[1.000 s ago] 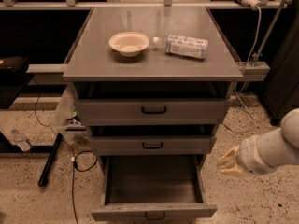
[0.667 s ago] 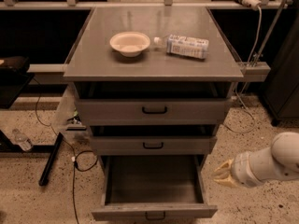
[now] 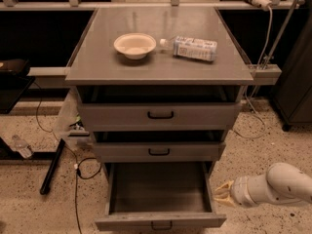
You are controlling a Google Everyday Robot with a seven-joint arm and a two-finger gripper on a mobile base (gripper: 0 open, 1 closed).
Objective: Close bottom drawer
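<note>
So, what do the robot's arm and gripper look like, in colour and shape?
The arm is a smooth, rounded, off-white tube with a thick bulging joint. It narrows to a short cylindrical wrist and a pale yellowish gripper, low on the right beside the bottom drawer. No cables or markings show.

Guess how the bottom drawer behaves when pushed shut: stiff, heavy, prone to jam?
Probably rigid: the bottom drawer looks like a grey metal box with a flat front. Likely light to push, since it looks empty. The gripper sits right of its side wall; a push near the handle seems less likely to skew it.
</note>
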